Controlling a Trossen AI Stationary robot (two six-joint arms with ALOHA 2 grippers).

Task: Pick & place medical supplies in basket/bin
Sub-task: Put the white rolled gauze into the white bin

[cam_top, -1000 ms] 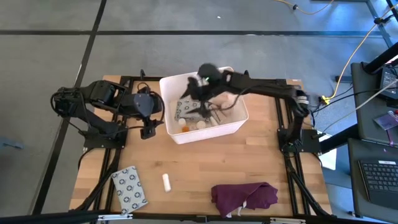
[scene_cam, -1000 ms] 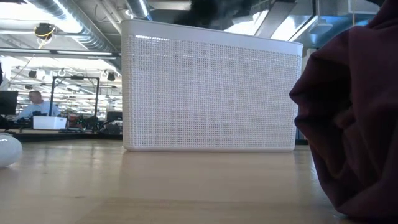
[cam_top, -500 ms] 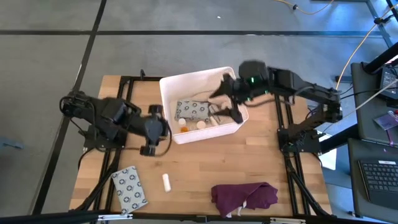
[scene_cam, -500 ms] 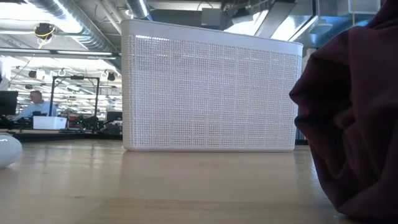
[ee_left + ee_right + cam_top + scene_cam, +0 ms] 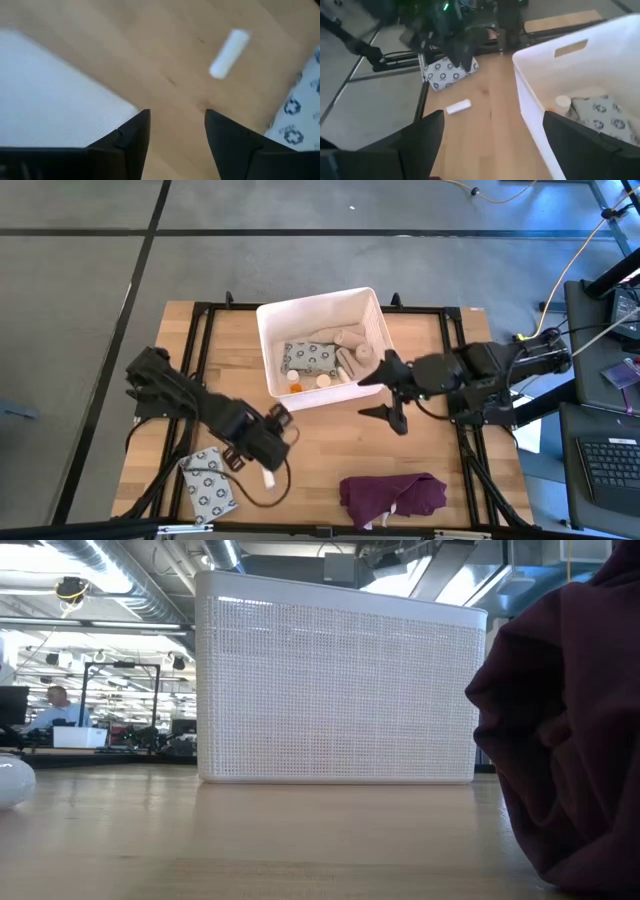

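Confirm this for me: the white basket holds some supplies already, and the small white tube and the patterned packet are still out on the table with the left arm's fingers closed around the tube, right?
Not quite. The left gripper is open and empty; the left wrist view shows the white tube lying free on the table, ahead of the fingers. The rest holds: the basket already holds supplies, and the patterned packet is still outside.

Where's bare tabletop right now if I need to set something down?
Bare wood lies between the white bin and purple cloth, under the open right gripper. Crowded near the front left: left gripper, white roll, patterned packet.
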